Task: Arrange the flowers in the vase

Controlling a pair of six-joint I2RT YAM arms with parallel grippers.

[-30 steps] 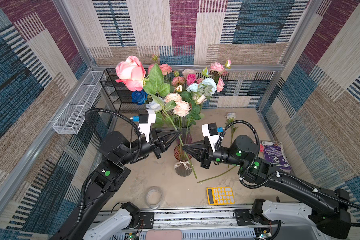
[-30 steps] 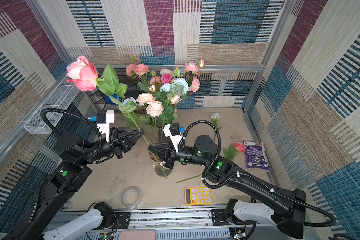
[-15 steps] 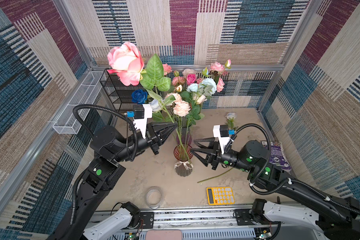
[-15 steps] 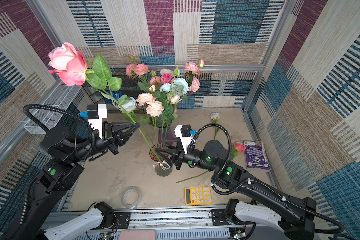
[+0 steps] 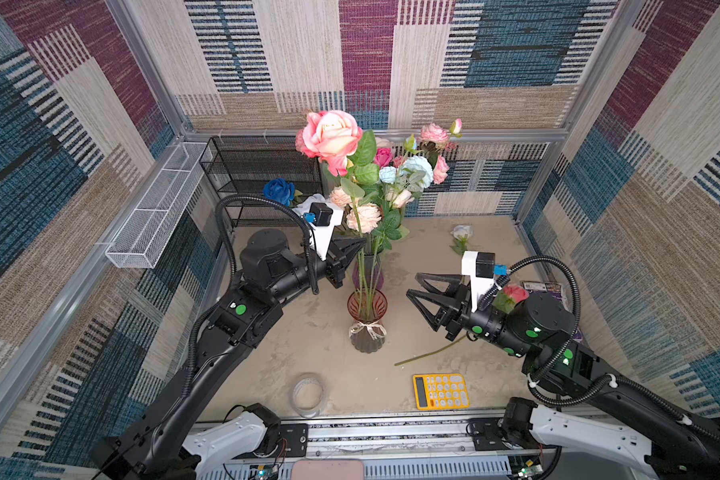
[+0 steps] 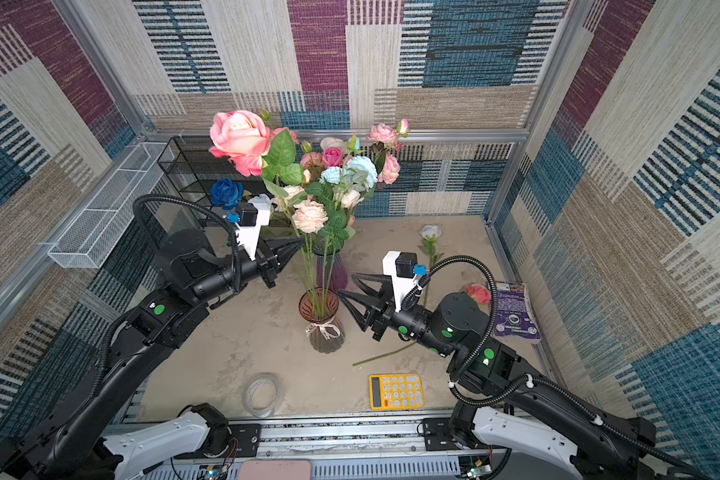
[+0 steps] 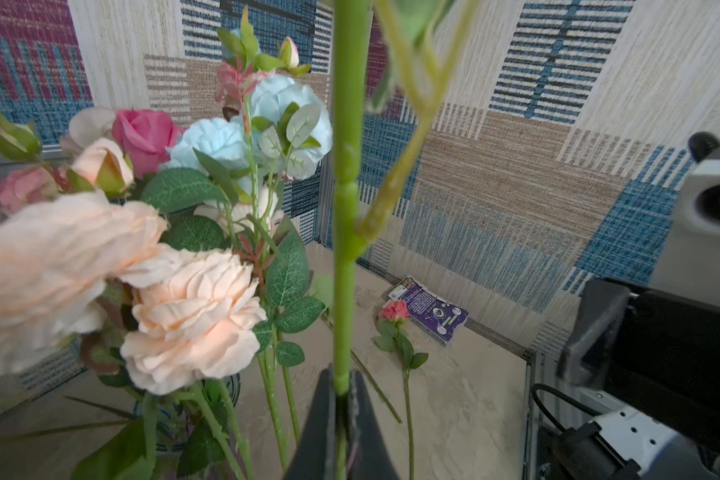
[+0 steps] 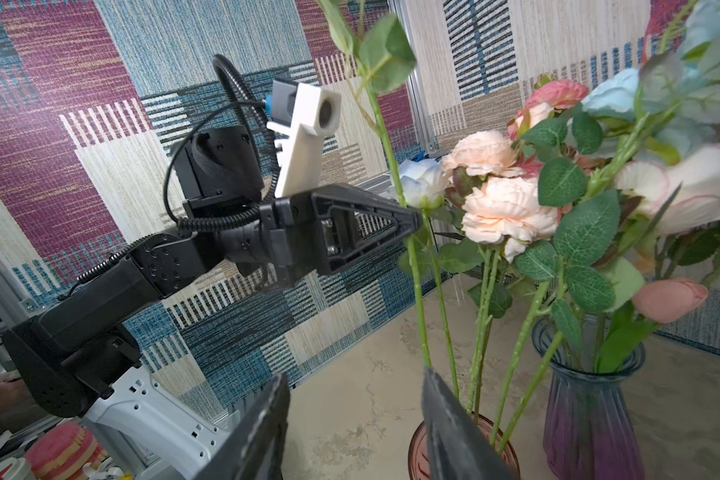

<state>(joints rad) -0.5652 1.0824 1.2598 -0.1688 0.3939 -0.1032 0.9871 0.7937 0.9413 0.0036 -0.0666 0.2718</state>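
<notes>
- Yellow calculator [image 5: 440,391] lies flat near the front edge.
- Clear tape roll [image 5: 307,394] sits to its left.
- Purple booklet [image 6: 514,312] by the right wall.
- Black wire rack [image 5: 262,166] and white mesh basket [image 5: 154,212], back left.

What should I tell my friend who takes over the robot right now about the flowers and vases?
Left gripper: shut on the stem of the big pink rose, held upright above the red vase; its lower end seems to reach the mouth.
Right gripper: open, empty, beside that vase.
Done: most flowers stand in the purple vase, a few in the red one.
To do: release the big rose, then fetch the white rose and small pink rose lying on the table.
</notes>
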